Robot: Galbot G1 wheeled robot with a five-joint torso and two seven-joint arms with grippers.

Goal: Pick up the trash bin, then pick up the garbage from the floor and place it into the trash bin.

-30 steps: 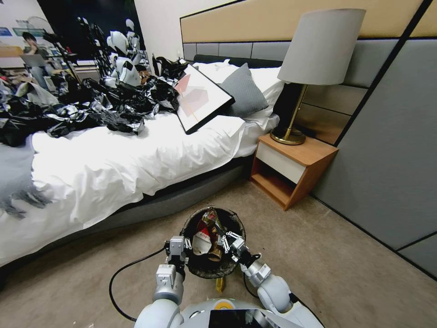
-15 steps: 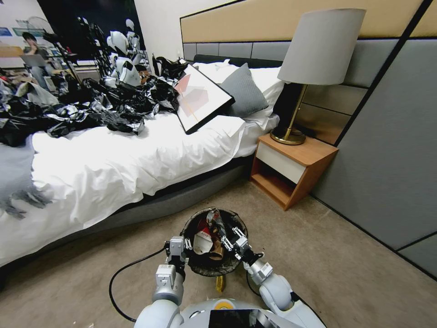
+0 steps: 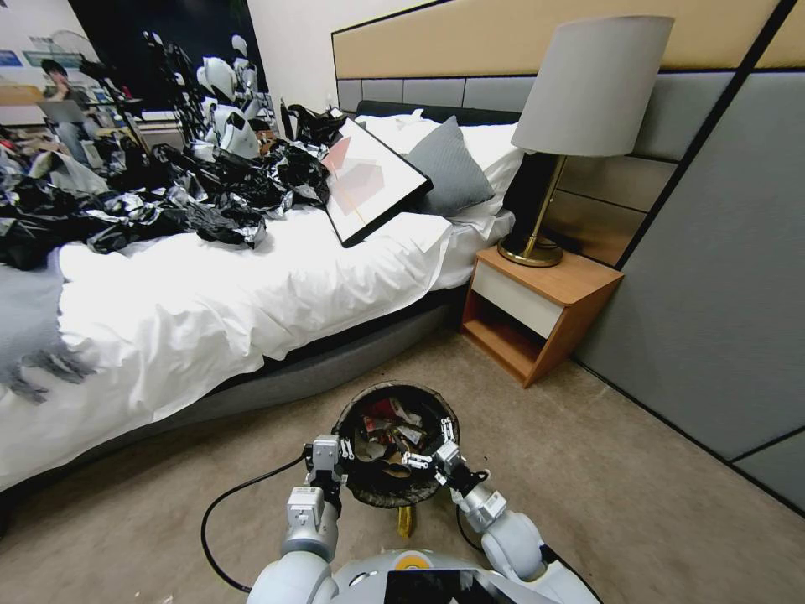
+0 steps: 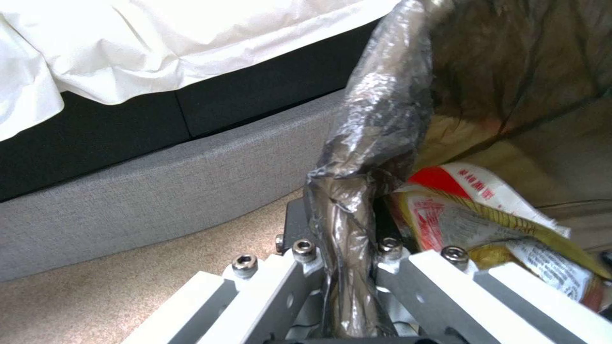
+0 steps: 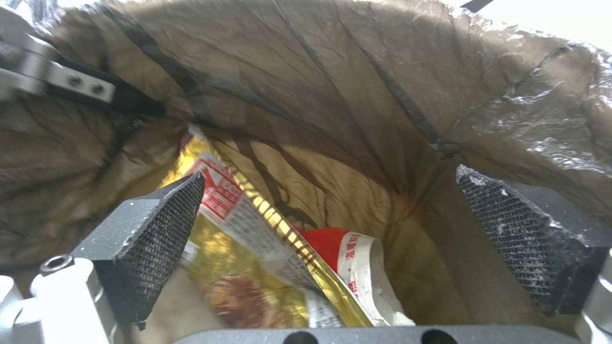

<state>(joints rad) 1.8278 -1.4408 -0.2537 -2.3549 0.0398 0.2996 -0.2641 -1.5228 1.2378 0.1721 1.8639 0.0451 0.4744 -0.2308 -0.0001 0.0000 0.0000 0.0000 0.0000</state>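
We stand on beige carpet [image 3: 637,470] beside a white-sheeted bed [image 3: 210,310]. At twelve o'clock hangs the small round black-lined trash bin [image 3: 356,491], our left gripper [image 4: 341,267] clenched on its rim to carry it. Our right gripper [image 5: 338,229], at three o'clock, gapes empty over yellow and red-and-white wrappers [image 5: 267,248] lying inside, seemingly just dropped

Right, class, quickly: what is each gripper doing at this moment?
Left gripper: closed on the bin rim.
Right gripper: open, holding nothing, over the garbage in the bin.
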